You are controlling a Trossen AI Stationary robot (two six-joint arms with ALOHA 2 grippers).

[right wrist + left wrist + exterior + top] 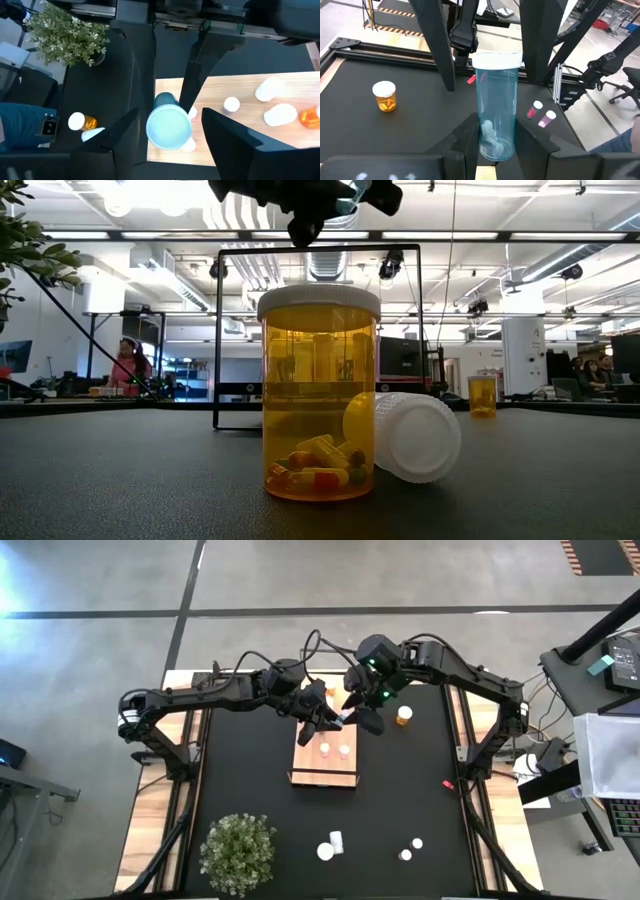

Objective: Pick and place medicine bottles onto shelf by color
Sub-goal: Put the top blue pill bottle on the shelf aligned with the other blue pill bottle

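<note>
The worktop [250,780] is covered by a black mat, and the light-wood shelf [325,768] lies at its middle with several bottles already on it. Both arms meet above the shelf's far end. The left gripper [496,150] has its jaws closed tight around the base of a pale blue bottle [496,107], held tilted. The right gripper [170,131] straddles the same bottle's cap, its jaws part-open and seemingly not gripping. This looks like a handover, so the right jaws should close squarely before the left lets go. An orange bottle [404,715] waits nearby.
</note>
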